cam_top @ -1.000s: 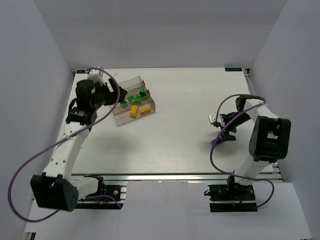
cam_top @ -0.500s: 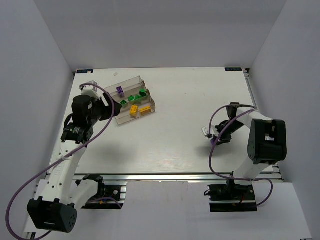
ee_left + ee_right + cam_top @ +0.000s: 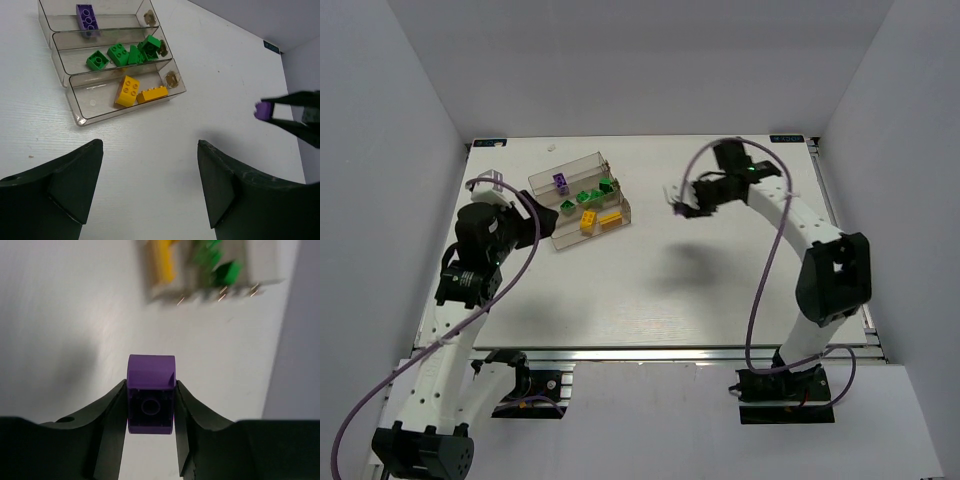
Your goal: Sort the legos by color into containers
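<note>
Right wrist view: right claw (image 3: 151,390) clamped on purple lego (image 3: 151,376) — clear tray (image 3: 200,287) beyond it is blurred. Left wrist view: left claw (image 3: 149,150) spread apart, empty; ahead, the tray's contents — yellow legos (image 3: 128,91) nearest, green legos (image 3: 120,53) middle, purple brick (image 3: 86,17) farthest.

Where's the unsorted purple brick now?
The unsorted purple brick is clamped in the right end effector, in the air right of the clear tray in the top view.

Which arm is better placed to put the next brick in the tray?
Right. The right fingers clamp a purple brick in the air, short of the tray; the left fingers are open and empty.
</note>
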